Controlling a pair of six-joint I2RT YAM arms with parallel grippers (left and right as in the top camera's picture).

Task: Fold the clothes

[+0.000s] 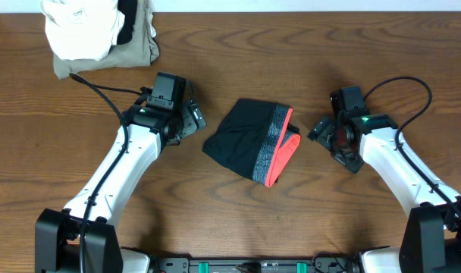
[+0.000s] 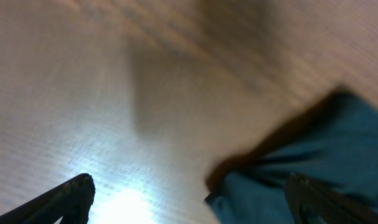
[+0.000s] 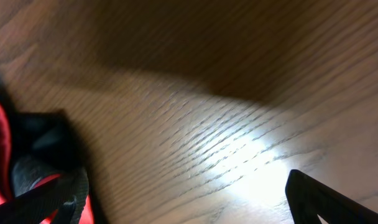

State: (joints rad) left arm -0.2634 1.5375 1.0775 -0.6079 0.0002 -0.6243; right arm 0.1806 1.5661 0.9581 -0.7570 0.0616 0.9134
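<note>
The clothes (image 1: 249, 136) lie as a compact folded bundle in the middle of the desk (image 1: 230, 227), well clear of the white cloth (image 1: 79, 26) and khaki garment (image 1: 143, 49) piled at the far left corner. Your left gripper (image 1: 194, 121) sits just beside the bundle's left side and your right gripper (image 1: 319, 130) just beside its right. Both have jaws spread wide and hold nothing.

The likely trouble is snagging. In each wrist view one finger is held above the fabric, so a careless descent or close could drag a layer and spill the fold open.

The grey waistband (image 1: 274, 144), with its red-orange edge, faces your right gripper. It runs from the far edge toward the near edge, leaning left as it comes nearer. The bundle is roughly as wide as it is long.
</note>
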